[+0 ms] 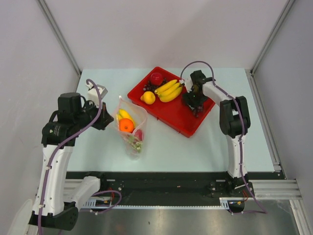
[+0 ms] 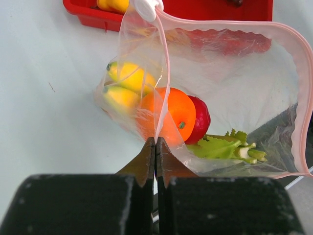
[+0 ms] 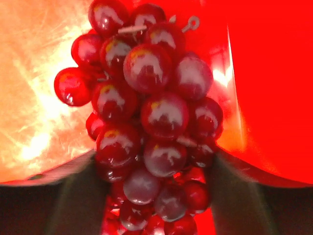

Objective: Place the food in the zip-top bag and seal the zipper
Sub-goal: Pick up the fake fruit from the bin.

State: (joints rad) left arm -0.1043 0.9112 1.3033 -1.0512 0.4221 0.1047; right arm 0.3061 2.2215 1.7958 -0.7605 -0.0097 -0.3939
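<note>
The zip-top bag [image 1: 132,128] is pictured resting on the surface [image 1: 98,152] between the two arms, just beside the red tray [image 1: 182,123], with its mouth held open. One edge of that mouth is pinched by the left tool [image 2: 155,147], whose jaws are fully closed on the plastic. Inside the bag are seen an orange [image 2: 171,113], a yellow fruit [image 2: 128,76], a red apple [image 2: 201,117] and a green-white stalk [image 2: 227,148]. The right tool [image 3: 151,191] is positioned down in the tray, its fingers part-closed about a grape bunch [image 3: 146,112] that fills the gap between them; whether the bunch is clear of the tray floor cannot be told. Bananas [image 1: 169,90], a lemon [image 1: 148,98] and a second apple [image 1: 156,78] lie in the tray. The task is judged to be roughly half done: the tray's food is yet to be bagged, and the pink zipper [image 2: 304,98] is not yet sealed.
</note>
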